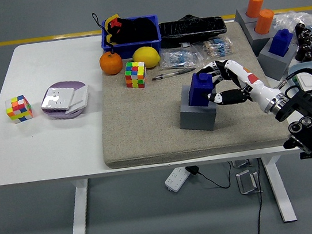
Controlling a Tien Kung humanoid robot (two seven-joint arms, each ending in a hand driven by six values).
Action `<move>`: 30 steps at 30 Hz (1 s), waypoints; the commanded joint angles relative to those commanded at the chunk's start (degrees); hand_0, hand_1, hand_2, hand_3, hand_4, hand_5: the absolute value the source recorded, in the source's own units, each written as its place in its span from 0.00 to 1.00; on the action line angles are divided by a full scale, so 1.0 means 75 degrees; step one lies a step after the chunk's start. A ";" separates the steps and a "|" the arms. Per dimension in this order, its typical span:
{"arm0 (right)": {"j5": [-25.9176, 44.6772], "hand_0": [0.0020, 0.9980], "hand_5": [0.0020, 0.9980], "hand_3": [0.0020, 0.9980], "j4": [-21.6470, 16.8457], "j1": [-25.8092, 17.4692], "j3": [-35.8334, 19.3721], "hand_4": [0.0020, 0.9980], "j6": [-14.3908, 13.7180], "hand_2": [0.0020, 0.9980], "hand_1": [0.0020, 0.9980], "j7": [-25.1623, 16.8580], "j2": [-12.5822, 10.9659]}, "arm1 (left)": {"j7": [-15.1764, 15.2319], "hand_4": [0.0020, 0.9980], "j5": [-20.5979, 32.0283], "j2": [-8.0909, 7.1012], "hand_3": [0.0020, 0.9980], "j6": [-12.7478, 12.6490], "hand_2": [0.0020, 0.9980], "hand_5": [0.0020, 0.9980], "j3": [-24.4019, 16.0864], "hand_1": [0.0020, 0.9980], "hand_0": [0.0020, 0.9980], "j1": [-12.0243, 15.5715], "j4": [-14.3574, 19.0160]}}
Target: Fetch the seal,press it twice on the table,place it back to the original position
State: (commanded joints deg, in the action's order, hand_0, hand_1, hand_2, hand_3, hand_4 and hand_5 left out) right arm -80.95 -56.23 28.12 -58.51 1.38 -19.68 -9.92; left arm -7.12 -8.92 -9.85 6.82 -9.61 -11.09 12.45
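Right hand (217,88) is curling its white, black-tipped fingers around the blocky blue seal (201,89), apparently gripping it, in its grey square holder (198,114).

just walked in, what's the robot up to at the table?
The right hand is at the blue seal, which sits in its grey holder on the beige mat. The fingers curl around the seal's right side, though a firm grip isn't clear. The left arm is out of view.
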 joint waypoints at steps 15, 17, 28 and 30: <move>-0.0030 0.46 0.00 0.38 0.0112 0.0034 0.0039 0.60 0.0004 0.36 0.36 -0.0004 0.0069 | 0.0001 0.80 -0.0017 0.0001 0.84 0.0001 0.79 0.42 -0.0012 0.82 0.82 -0.0013 0.0002; -0.0022 0.47 0.00 0.41 0.0124 0.0037 0.0050 0.63 0.0018 0.37 0.37 -0.0006 0.0069 | 0.0001 0.80 -0.0016 0.0001 0.84 0.0002 0.79 0.42 -0.0011 0.82 0.82 -0.0014 0.0001; -0.0029 0.58 0.00 0.60 0.0168 0.0048 0.0085 0.74 0.0049 0.56 0.56 -0.0014 0.0094 | 0.0000 0.81 -0.0017 0.0004 0.84 0.0005 0.79 0.42 -0.0014 0.82 0.82 -0.0012 0.0004; -0.0037 0.58 0.00 0.60 0.0178 0.0049 0.0087 0.74 0.0050 0.56 0.56 -0.0017 0.0096 | 0.0000 0.81 -0.0015 0.0004 0.84 0.0005 0.79 0.42 -0.0015 0.82 0.82 -0.0011 0.0003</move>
State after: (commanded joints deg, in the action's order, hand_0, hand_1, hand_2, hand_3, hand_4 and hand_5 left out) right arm -81.22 -54.90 28.49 -57.85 1.75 -19.80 -9.20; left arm -7.12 -9.04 -9.82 6.85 -9.72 -11.18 12.48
